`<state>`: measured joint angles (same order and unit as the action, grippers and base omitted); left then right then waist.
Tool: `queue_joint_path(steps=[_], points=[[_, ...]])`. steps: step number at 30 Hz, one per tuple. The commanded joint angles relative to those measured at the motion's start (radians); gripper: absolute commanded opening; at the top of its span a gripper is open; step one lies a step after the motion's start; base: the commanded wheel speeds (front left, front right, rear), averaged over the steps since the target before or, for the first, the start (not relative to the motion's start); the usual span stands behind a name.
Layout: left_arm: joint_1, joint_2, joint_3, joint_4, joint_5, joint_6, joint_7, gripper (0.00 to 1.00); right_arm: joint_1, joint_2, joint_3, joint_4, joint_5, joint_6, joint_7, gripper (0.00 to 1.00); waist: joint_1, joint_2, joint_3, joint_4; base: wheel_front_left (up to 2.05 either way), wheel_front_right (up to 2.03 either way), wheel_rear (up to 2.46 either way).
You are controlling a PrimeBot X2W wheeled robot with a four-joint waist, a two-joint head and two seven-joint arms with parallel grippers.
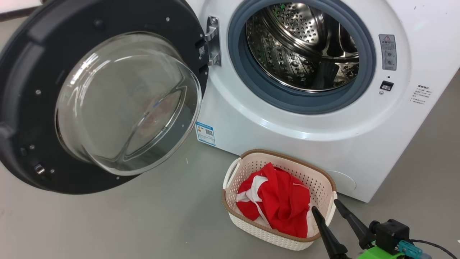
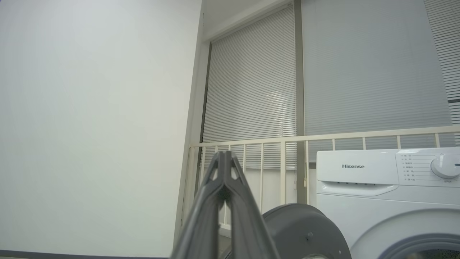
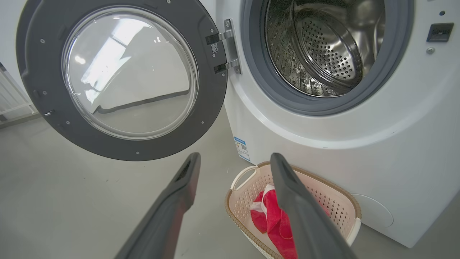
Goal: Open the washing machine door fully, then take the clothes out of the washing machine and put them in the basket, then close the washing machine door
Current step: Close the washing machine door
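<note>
I count one washing machine (image 1: 323, 144), one washing machine door (image 1: 28, 108) and one basket (image 1: 273, 237). The clothes (image 1: 280, 201) make one red heap — how many garments, I cannot tell. Two grippers too — the left gripper (image 2: 224, 154) and the right gripper (image 1: 325, 205).

Red clothes (image 1: 278, 203) in basket (image 1: 248, 172), door (image 1: 32, 72) open

A smooth, matte grey floor (image 1: 107, 223) spreads across the room. A bare pale wall (image 2: 90, 108) meets tall windows (image 2: 359, 72) covered by closed grey slatted blinds (image 2: 251, 100). A cream railing (image 2: 251, 141) with thin upright bars runs in front of them. The light is soft and even.
</note>
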<state>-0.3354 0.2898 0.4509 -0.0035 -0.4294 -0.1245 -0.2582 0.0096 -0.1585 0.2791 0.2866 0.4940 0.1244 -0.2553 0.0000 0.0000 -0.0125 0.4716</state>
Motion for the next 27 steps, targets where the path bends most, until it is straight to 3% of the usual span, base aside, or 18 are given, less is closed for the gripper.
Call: queue_joint_path(steps=[1,6,11,17,22,27], points=[[-0.056,0.062,0.029,-0.002,-0.016,-0.005,-0.004,0.0,-0.007,-0.011,0.013,-0.028,-0.011,0.006,-0.006,1.0,0.0,0.0,0.005,-0.003,0.0,0.0,0.0],[-0.214,0.224,-0.028,0.162,-0.145,-0.006,-0.004,0.0,-0.003,-0.017,0.004,-0.037,-0.024,0.006,-0.006,1.0,0.0,0.0,0.036,-0.022,0.0,0.0,0.0],[-0.323,0.341,-0.087,0.397,-0.327,-0.006,0.013,0.0,-0.02,-0.028,0.005,-0.04,-0.033,0.006,-0.006,1.0,0.0,0.0,0.074,-0.044,0.0,0.0,0.0],[-0.455,0.426,-0.151,0.641,-0.553,-0.006,0.173,0.0,-0.036,-0.042,-0.004,-0.045,-0.041,0.006,-0.006,1.0,0.0,0.0,0.116,-0.051,0.0,0.0,0.0],[-0.51,0.48,-0.224,0.782,-0.645,-0.006,0.352,0.0,-0.046,-0.05,-0.004,-0.046,-0.048,0.006,-0.006,1.0,0.0,0.0,0.15,-0.054,0.0,0.0,0.0],[-0.537,0.496,-0.264,0.879,-0.739,-0.006,0.55,0.0,-0.06,-0.06,-0.001,-0.049,-0.056,0.006,-0.006,1.0,0.0,0.0,0.184,-0.054,0.0,0.0,0.0]])
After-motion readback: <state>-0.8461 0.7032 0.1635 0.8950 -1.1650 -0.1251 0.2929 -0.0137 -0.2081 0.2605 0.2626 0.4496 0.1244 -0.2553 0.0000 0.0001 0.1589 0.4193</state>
